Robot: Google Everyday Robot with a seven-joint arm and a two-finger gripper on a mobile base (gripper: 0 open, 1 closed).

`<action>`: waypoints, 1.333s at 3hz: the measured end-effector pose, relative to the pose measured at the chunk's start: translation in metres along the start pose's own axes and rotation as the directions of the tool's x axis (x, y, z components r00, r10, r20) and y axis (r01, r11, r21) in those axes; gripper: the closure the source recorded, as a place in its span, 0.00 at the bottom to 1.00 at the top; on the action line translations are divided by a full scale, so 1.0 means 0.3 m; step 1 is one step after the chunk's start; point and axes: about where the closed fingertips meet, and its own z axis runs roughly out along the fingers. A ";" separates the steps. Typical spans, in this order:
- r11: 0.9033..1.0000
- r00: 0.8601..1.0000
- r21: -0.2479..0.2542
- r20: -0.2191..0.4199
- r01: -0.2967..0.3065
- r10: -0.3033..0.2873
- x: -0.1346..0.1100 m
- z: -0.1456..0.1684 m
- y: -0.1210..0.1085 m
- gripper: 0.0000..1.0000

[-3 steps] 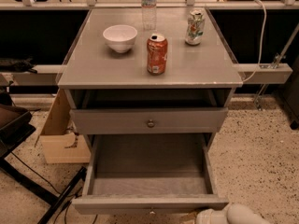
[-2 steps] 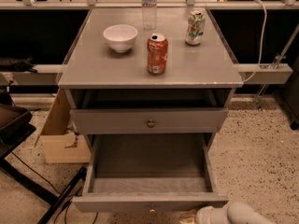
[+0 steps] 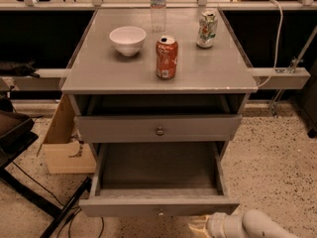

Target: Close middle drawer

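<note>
Just before the open middle drawer [image 3: 158, 182], right of its knob [image 3: 160, 212], sits my end effector [image 3: 202, 227]; its grip I can't tell.

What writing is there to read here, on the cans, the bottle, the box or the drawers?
No text can be read anywhere.
Red soda can: print too blurred to read.
Green-and-white can: pattern only, no legible words.
Water bottle: label too small to read.
Cardboard box: no readable print.
Open middle drawer: plain grey, no label.
Gripper, at the bottom edge just in front of that drawer: no markings visible.
</note>
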 end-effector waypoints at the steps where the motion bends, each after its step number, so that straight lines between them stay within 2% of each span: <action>1: 1.000 1.000 -0.003 0.005 0.007 -0.007 -0.006 0.013 -0.007 1.00; 2: 0.999 0.999 0.005 0.033 0.032 -0.032 -0.034 0.037 -0.071 1.00; 3: 0.995 0.993 -0.064 0.090 0.076 -0.070 -0.090 0.130 -0.053 1.00; 4: 0.993 0.989 -0.073 0.117 0.095 -0.086 -0.114 0.150 -0.080 1.00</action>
